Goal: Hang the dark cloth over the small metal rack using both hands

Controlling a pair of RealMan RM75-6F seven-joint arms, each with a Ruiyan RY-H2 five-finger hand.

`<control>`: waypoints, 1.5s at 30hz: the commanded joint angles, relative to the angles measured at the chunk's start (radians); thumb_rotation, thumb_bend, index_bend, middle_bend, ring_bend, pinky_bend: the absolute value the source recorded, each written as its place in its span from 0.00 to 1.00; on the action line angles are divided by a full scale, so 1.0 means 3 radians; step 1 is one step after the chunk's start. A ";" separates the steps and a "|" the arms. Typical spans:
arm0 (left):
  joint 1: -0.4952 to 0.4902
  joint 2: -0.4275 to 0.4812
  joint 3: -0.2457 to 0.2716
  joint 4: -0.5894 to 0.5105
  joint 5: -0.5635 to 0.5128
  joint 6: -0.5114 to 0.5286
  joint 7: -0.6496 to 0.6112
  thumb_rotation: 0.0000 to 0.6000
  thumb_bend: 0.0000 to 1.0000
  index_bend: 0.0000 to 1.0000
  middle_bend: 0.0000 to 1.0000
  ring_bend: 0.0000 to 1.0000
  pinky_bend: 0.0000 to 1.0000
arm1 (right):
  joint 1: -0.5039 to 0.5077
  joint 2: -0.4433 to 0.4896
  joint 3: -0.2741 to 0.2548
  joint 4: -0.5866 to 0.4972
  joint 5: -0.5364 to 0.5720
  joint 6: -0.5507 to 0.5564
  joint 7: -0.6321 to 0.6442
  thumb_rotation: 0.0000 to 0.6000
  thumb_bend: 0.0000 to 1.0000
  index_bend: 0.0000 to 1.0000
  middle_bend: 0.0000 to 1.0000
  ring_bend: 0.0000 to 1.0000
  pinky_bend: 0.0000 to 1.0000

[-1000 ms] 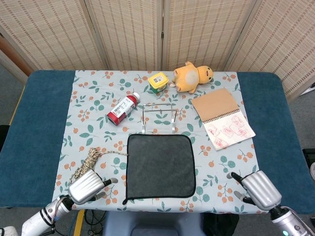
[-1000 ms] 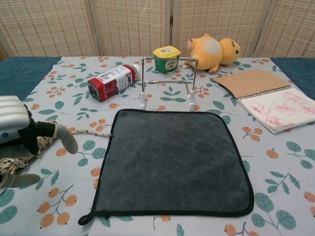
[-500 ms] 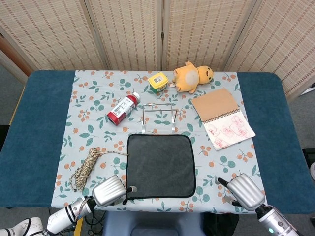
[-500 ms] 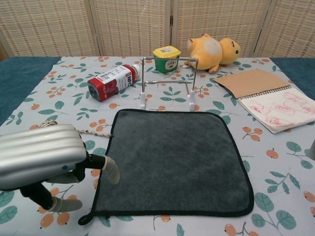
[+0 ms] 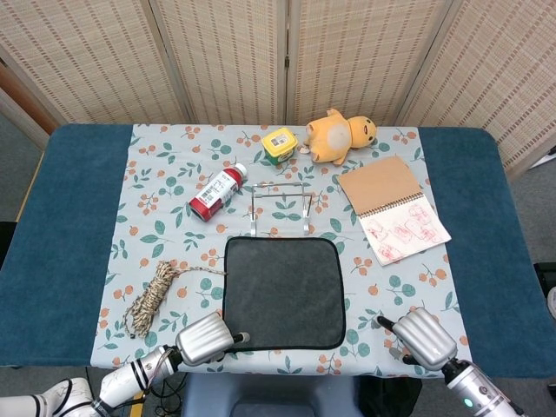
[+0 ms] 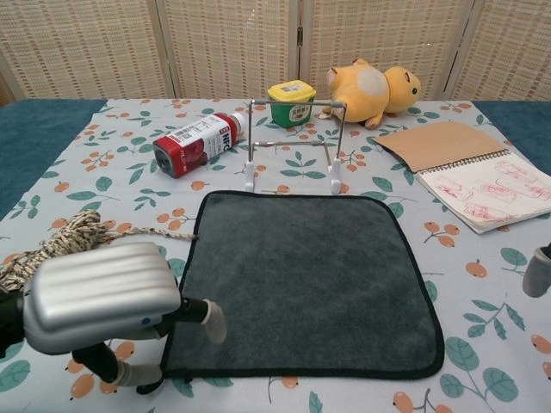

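Task barely begun: cloth lies flat on the table just in front of the rack, unhung. Left hand sits at its near-left corner (grip hidden, cannot tell). Right hand is apart from it, holding nothing. One cloth, one rack.

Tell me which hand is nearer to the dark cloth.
Left. The left hand is at the dark cloth's near-left corner, its fingers reaching over the edge. The right hand sits off the cloth's near-right corner, with a gap of tablecloth between.
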 commanded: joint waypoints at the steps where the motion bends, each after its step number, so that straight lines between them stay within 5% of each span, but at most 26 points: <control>1: -0.0023 -0.0056 0.0015 0.0062 -0.0012 0.0005 0.0020 1.00 0.25 0.34 1.00 0.93 0.99 | 0.0004 -0.0003 -0.0009 0.0008 0.0017 0.0000 0.0014 1.00 0.21 0.36 0.93 0.89 0.96; 28: -0.0204 -0.0379 0.0045 0.0350 -0.0161 0.0062 -0.0053 1.00 0.25 0.42 1.00 0.94 1.00 | 0.0008 -0.0073 -0.0056 0.0144 0.0150 0.0078 0.0143 1.00 0.21 0.36 0.93 0.89 0.96; 45: -0.0269 -0.0423 0.0068 0.0431 -0.0250 0.0096 -0.0133 1.00 0.43 0.53 1.00 0.95 1.00 | 0.0079 -0.0189 -0.0039 0.0205 0.0171 0.0016 0.0120 1.00 0.26 0.36 0.93 0.89 0.96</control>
